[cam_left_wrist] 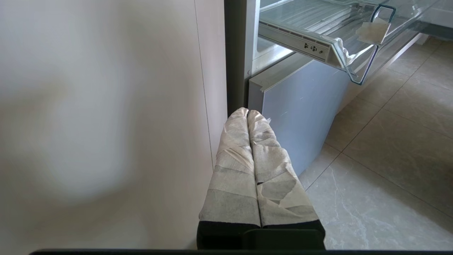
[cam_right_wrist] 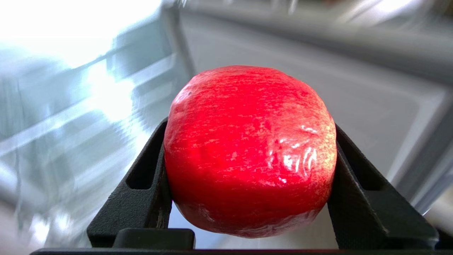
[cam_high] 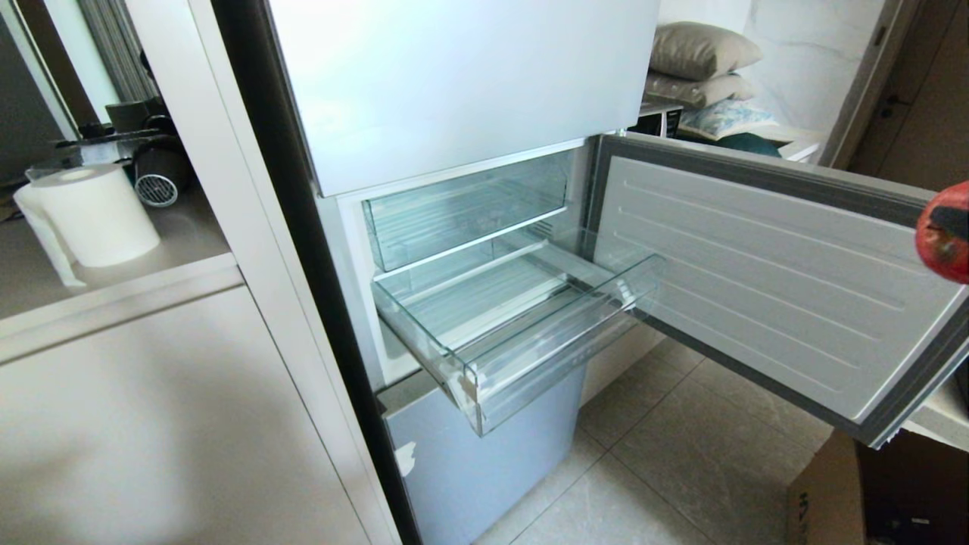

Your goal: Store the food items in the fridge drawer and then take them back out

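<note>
The right gripper (cam_right_wrist: 249,177) has two black fingers (cam_right_wrist: 141,198), and they pinch a small, round, shiny red fruit (cam_right_wrist: 249,152) from both sides. The fruit fills the space between the fingers and sticks out past their tips. In the head view the fruit (cam_high: 944,231) shows only at the far right edge, up in the air, with a bit of black finger across it.

Out in front of this gripper, and off to its left, is the open grey fridge door (cam_high: 764,280) with its ribbed white inside. Further left past the door is the wide, flat, clear plastic fridge drawer (cam_high: 515,333). It is pulled out of the fridge and has a ribbed floor and square front corners. A scrap of white tape (cam_left_wrist: 371,32) sits on one front corner. The fruit is well apart from the drawer and higher than it. A second clear plastic bin (cam_high: 462,212) sits just above the drawer, inside the fridge.

The left gripper (cam_left_wrist: 247,113) has fingers wrapped in white tape, and they are pressed together with nothing between them. It hangs low, near the tall cream cabinet side (cam_left_wrist: 106,124). The drawer is ahead of it and higher up. The grey tiled floor (cam_left_wrist: 389,159) lies below it.

A white paper roll (cam_high: 91,216) stands on a shelf far off to the left.
</note>
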